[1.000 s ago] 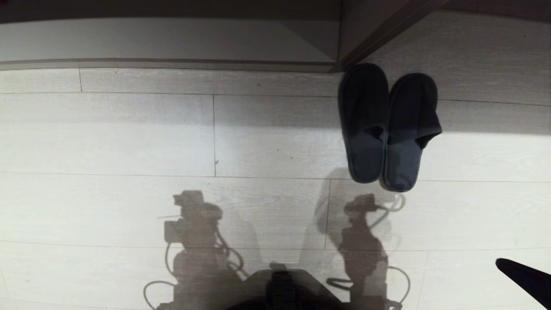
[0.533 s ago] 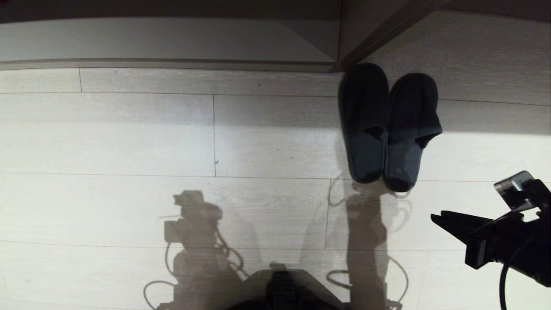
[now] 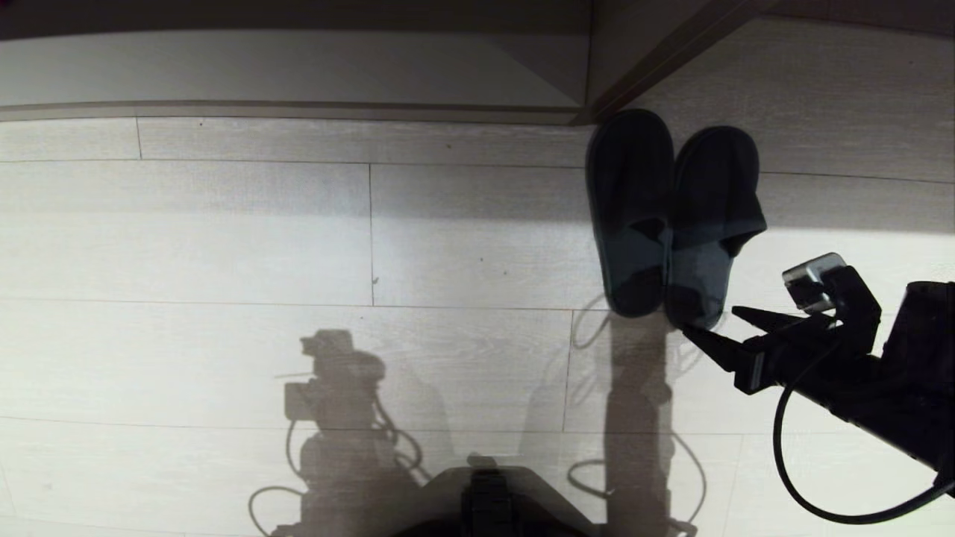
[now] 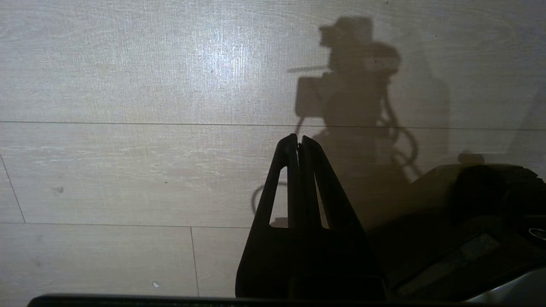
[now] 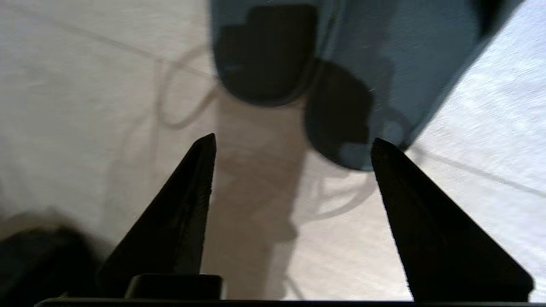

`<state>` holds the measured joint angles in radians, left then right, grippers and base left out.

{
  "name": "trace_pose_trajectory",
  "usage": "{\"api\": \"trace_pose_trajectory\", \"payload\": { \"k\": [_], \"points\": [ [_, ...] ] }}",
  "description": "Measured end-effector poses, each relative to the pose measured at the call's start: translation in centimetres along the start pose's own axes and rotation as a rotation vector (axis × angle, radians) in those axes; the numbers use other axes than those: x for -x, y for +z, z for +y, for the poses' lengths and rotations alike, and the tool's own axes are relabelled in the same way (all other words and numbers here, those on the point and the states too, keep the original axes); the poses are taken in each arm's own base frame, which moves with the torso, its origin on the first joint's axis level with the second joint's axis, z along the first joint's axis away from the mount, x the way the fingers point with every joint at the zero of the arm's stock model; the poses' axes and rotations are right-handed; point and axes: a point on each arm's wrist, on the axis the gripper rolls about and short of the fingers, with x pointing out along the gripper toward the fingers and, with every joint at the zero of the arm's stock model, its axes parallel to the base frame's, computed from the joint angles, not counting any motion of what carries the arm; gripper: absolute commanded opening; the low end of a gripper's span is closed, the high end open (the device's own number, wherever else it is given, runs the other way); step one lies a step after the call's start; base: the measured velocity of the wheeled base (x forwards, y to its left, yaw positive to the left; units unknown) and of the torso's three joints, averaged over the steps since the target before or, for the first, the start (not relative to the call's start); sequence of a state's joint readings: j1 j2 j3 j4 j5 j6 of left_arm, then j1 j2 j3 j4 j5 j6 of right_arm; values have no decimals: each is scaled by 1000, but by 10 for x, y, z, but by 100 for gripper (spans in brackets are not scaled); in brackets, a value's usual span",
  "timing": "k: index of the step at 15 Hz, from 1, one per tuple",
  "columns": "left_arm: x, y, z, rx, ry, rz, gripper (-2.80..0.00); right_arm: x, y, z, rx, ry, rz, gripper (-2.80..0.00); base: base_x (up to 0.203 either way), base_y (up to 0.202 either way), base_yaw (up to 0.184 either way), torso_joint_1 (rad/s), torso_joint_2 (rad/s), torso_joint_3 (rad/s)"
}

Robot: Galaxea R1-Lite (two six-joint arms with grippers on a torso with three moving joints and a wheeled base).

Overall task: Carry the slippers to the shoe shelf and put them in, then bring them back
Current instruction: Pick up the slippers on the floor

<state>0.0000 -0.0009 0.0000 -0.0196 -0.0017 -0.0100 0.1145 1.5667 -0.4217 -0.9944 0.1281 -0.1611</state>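
Jaws gaping wide, right gripper (image 3: 709,324) is hovering empty.
Its tips are pointing at the slippers' (image 3: 671,216) heels on the floor (image 3: 298,246).

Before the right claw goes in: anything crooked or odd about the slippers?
Slightly. The slippers lie side by side on the floor, but the right one's upper flares out sideways past its sole and its heel sits a bit nearer the robot. Nothing else stands out.

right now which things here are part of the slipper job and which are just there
Job:
- pair of dark charcoal soft slippers, side by side on the floor
- taupe wood-grain shoe shelf beyond them
- right gripper, open, near the heels

Just there:
- left gripper, shut, idle
- pale plank floor
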Motion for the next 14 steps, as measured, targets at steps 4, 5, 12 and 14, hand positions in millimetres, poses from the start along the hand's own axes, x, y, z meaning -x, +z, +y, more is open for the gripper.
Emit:
{"api": "trace_pose_trajectory", "payload": {
  "k": [4, 5, 12, 14],
  "points": [
    [0, 0, 0, 0, 0, 0, -280, -22, 10, 0, 5, -118, -61, 0, 0, 0, 0, 0, 0, 0],
    [0, 0, 0, 0, 1, 1, -280, -28, 13, 2, -2, -118, -95, 0, 0, 0, 0, 0, 0, 0],
    [0, 0, 0, 0, 0, 0, -280, -63, 29, 15, -4, -112, -188, 0, 0, 0, 0, 0, 0, 0],
    [0, 0, 0, 0, 0, 0, -280, -68, 32, 15, 11, -117, -200, 0, 0, 0, 0, 0, 0, 0]
  ]
}}
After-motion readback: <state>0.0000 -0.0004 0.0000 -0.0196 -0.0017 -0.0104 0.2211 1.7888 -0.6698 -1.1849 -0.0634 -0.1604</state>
